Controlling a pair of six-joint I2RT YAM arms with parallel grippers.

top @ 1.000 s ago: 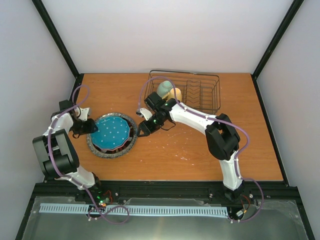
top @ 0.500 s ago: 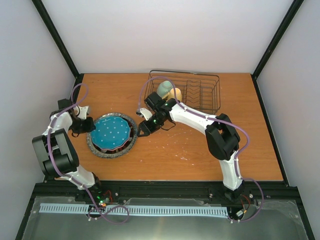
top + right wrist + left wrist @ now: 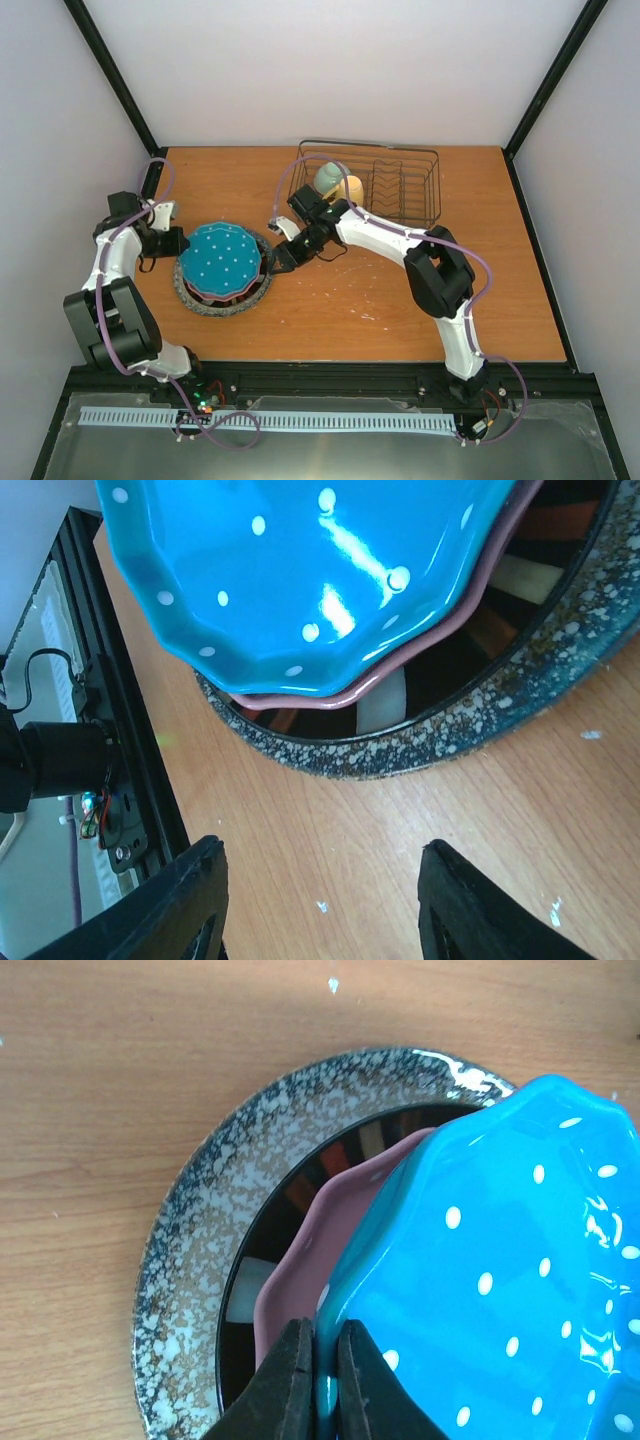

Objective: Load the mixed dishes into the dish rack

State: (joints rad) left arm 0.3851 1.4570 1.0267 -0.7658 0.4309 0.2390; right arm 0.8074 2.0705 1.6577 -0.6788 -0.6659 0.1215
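Left end effector (image 3: 322,1350) was clamped on the glossy teal white-dotted plate's (image 3: 500,1260) rim atop the stack left of the dish rack (image 3: 438,190), right end effector (image 3: 325,860) gaping nearby; stiff, slick, chippable, so a rim grip seemed apt.

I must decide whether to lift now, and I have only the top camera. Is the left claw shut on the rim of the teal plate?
Observer: Yes, the left wrist view shows the left claw shut on the rim of the teal plate.
Operator: Is the pink plate caught too?
Observer: It seems not; the pink plate lies outside the grip, below the teal rim.
Operator: And the right claw?
Observer: The right claw is open over bare table beside the grey speckled plate, holding nothing.
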